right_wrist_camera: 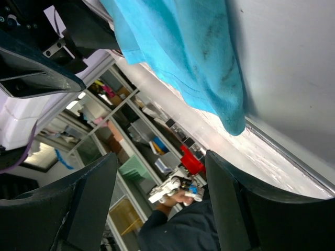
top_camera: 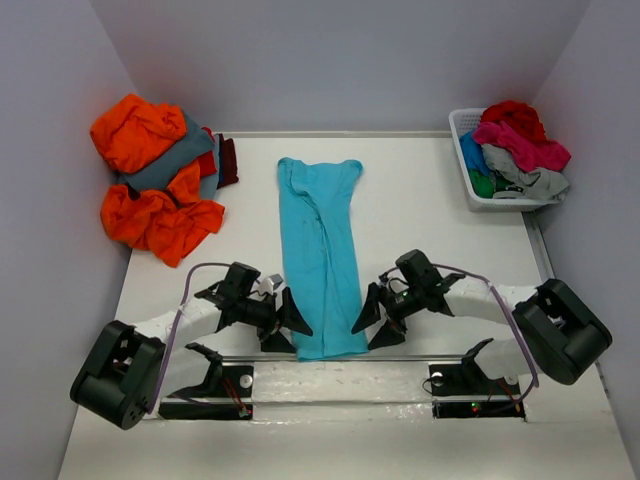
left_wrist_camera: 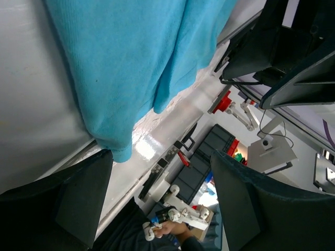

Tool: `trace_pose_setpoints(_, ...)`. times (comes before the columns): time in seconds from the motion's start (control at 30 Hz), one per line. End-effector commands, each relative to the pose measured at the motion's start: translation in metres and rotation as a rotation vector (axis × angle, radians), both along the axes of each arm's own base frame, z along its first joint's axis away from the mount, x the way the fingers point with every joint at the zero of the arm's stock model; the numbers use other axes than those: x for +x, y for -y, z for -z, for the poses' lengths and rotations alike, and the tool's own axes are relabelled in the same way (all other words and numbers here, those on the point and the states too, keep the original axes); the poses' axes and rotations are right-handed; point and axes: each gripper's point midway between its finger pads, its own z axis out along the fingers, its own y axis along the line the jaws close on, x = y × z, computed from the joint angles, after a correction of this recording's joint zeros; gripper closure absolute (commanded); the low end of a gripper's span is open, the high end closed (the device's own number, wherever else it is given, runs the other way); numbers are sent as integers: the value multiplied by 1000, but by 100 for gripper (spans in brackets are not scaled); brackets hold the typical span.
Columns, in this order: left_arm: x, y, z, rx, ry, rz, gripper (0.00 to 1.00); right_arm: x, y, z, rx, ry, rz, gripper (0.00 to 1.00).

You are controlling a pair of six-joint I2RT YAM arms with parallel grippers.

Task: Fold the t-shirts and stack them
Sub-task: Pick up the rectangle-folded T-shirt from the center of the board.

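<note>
Turquoise t-shirt (top_camera: 322, 250) lies folded into a long narrow strip down the middle of the table (top_camera: 430, 225), its near hem reaching the front edge. The left gripper (top_camera: 288, 330) and right gripper (top_camera: 372, 325) flank that hem, both with fingers spread wide and grasping nothing. Orange, grey and maroon shirts (top_camera: 155, 185) are heaped at the far left. More shirts fill the white basket (top_camera: 460, 125) at the far right.

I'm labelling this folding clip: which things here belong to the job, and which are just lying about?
Job: turquoise t-shirt, folded lengthwise; crumpled orange-and-grey shirt pile, far left; shirts heaped in the basket.
Lying about: white basket; table.
</note>
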Motion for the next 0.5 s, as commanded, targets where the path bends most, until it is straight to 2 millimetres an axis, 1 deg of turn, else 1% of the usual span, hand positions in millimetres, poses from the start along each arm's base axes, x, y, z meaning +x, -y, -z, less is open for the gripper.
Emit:
trace_pose_setpoints(0.0, 4, 8, -18, -72, 37, 36, 14, 0, -9, -20, 116, -1, 10, 26)
trace_pose_setpoints(0.03, 4, 8, -19, -76, 39, 37, 14, 0, -9, -19, 114, -2, 14, 26)
trace_pose_setpoints(0.1, 4, 8, -19, -76, 36, 36, 14, 0, -4, -9, 28, -18, 31, 26)
trace_pose_setpoints(0.13, 4, 8, -19, -74, 32, 36, 14, 7, 3, 8, -92, 16, 67, 27)
trace_pose_setpoints(0.17, 5, 8, -19, -72, 36, 36, 14, 7, 16, 9, -216, 41, 19, 27)
trace_pose_setpoints(0.2, 6, 8, -18, -66, 39, 35, 14, 12, 23, 14, -291, 78, 8, 27)
trace_pose_setpoints(0.23, 6, 8, -18, -62, 37, 36, 14, 25, 28, 17, -357, 153, -4, 26)
trace_pose_setpoints(0.3, 7, 8, -19, -66, 38, 38, 14, 25, 40, 22, -449, 151, -10, 26)
trace_pose_setpoints(0.37, 7, 9, -19, -68, 43, 47, 14, 29, 46, 29, -495, 167, -13, 26)
trace_pose_setpoints(0.47, 8, 9, -20, -64, 43, 54, 14, 27, 54, 40, -555, 154, -28, 26)
